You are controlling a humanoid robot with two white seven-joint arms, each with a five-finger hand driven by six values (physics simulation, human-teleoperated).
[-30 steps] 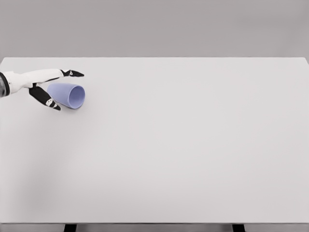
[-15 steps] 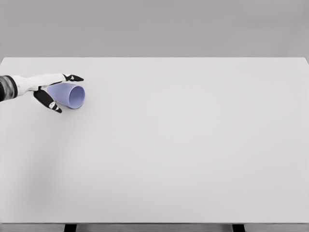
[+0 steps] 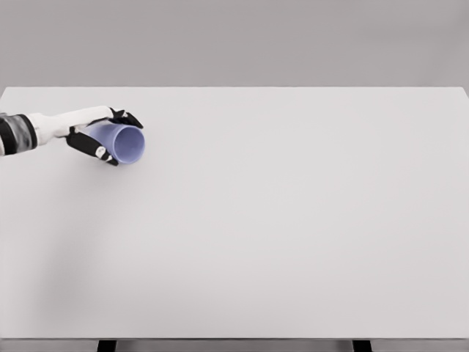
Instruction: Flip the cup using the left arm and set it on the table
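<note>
A light blue cup [image 3: 124, 141] lies on its side at the far left of the white table [image 3: 278, 220], with its open mouth facing right and toward me. My left hand [image 3: 110, 136] comes in from the left edge and is shut on the cup. The black-tipped fingers [image 3: 130, 117] wrap over the top of the cup and the thumb [image 3: 99, 152] presses under it. The cup's base is hidden behind the hand. The right arm does not show.
The table's far edge [image 3: 234, 88] runs just behind the hand. The left table edge [image 3: 2, 220] is close to the forearm [image 3: 29, 130].
The left hand's fingers have closed around the cup. Hand and cup have shifted a little to the right, and the cup's mouth has turned more toward me.
</note>
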